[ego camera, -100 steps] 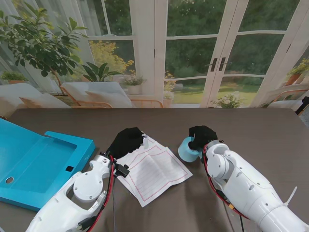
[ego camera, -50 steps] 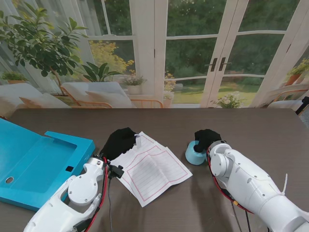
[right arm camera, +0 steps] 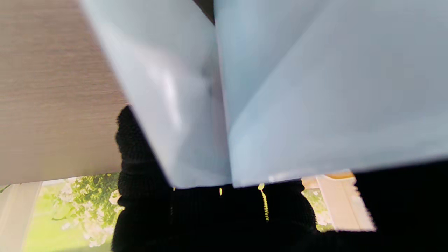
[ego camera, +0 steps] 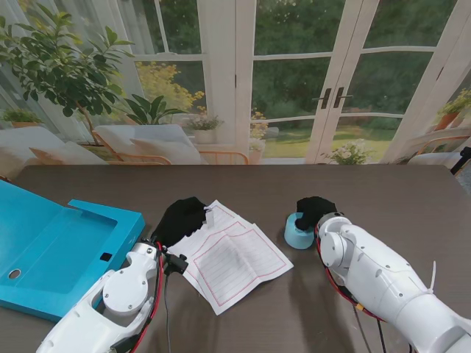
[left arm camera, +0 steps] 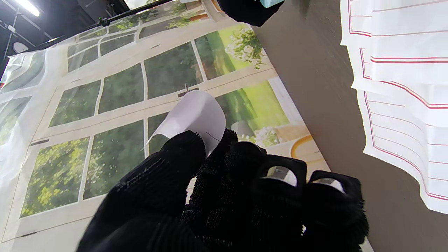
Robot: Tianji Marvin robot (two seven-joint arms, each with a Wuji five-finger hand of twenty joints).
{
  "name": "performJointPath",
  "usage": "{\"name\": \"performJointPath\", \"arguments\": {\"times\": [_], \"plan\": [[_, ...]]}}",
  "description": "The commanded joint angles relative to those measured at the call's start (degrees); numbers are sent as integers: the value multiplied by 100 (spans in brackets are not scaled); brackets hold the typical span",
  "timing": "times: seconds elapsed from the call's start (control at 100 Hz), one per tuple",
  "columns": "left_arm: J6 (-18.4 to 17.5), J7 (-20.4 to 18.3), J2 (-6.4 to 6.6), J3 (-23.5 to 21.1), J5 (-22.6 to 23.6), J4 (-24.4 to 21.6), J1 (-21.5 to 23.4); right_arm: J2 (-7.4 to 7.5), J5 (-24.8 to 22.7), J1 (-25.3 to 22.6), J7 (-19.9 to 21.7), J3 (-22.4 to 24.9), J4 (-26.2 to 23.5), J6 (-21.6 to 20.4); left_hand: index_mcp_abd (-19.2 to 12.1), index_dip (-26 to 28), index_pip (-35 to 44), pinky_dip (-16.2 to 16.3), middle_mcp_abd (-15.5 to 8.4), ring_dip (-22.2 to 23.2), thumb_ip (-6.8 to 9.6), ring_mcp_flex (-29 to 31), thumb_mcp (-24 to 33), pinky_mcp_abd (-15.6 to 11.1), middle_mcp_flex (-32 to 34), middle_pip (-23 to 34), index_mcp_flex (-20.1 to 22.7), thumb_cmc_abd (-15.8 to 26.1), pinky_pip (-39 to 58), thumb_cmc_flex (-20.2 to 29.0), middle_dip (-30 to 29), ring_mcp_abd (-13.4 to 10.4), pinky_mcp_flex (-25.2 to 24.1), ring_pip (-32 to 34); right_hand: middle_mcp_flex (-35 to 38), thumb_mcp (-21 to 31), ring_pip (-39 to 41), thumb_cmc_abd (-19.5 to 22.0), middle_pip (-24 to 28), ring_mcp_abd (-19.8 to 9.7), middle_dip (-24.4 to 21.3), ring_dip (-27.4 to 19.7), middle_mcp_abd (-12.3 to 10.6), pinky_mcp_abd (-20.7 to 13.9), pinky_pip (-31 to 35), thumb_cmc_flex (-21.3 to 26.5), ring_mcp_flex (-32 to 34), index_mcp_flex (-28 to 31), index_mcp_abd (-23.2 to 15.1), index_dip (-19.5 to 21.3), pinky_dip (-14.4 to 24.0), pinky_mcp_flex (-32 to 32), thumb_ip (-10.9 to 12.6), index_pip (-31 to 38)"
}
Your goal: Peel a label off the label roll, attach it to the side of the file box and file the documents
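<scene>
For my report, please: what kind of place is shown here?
Probably a staged office desk, not a real sunroom. The garden windows look printed on a hanging backdrop, with studio lights beyond its edge. On the dark table lie documents and a blue file box.

One file box [ego camera: 59, 250], blue, lid open, left edge of frame. One label roll [ego camera: 298, 232], pale blue, right of centre. One peeled label [left arm camera: 194, 117], white. Documents [ego camera: 232, 257]: at least two overlapping sheets, centre. Two black-gloved hands: left hand [ego camera: 180, 218], right hand [ego camera: 315, 209].
</scene>
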Motion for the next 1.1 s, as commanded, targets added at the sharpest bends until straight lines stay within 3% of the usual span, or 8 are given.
{"name": "performJointPath", "arguments": {"times": [0.0,0.21,0.48,0.62,0.71,0.9,1.09], "plan": [[13,-112,-8,-6,-16,-25,24,-3,-3,-22,102,3,-84,28,165,104,125,98,78,61,-64,-41,-79,47,-76,17,5,9,97,86,126,-99,-31,28,-466,430,-256,360,4,184,-256,-157,51,199,-250,-225,-418,-239,167,680,-177,-1141,720,-427],[21,-116,-8,-1,-23,-29,31,60,18,-133,371,208,-430,171,169,104,118,110,77,64,-62,-41,-88,50,-78,16,9,11,90,95,125,-98,-30,26,-1591,316,-1551,510,-440,465,-788,-837,220,211,-1373,-390,-1958,-965,283,777,-646,-2485,734,-844],[-4,-135,-8,39,-25,9,0,172,-181,-432,473,737,-1091,192,165,112,119,123,78,68,-61,-47,-103,50,-85,13,10,15,85,99,124,-95,-29,24,-1958,362,-1939,517,-538,474,-1079,-1135,268,110,-1903,-392,-2469,-1136,234,745,-912,-2937,731,-956],[84,-42,-38,90,-5,25,-47,186,-343,-821,306,1166,-1787,308,167,106,111,130,81,70,-60,-40,-106,59,-83,13,11,25,84,101,123,-94,-34,29,-1702,88,-1780,837,-423,480,-1091,-1104,285,134,-1756,-793,-2262,-939,257,744,-853,-2727,690,-941],[306,9,-73,153,-79,-24,-96,145,-220,-1116,199,1409,-2307,322,191,90,76,138,96,71,-76,-76,-132,68,-117,-7,-7,51,71,125,119,-76,-55,16,-1199,-150,-1415,964,-287,440,-1012,-957,236,199,-1405,-1089,-1742,-643,250,741,-724,-2334,655,-926],[851,94,-124,320,-78,-168,-233,12,536,-1589,141,1626,-3231,366,203,88,55,161,107,70,-90,-56,-169,111,-104,-27,14,61,59,159,105,-57,-47,6,-344,-456,-955,956,-254,396,-742,-662,220,325,-884,-1416,-893,85,206,677,-560,-1733,592,-992],[1244,248,-195,502,-30,-233,-387,-81,1147,-1817,162,1561,-3706,430,232,90,39,163,107,52,-98,-6,-168,139,-68,-40,39,56,69,164,83,-53,25,-10,-396,-680,-894,836,-256,463,-538,-539,245,367,-838,-1758,-925,159,276,628,-506,-1809,516,-1070]]}}
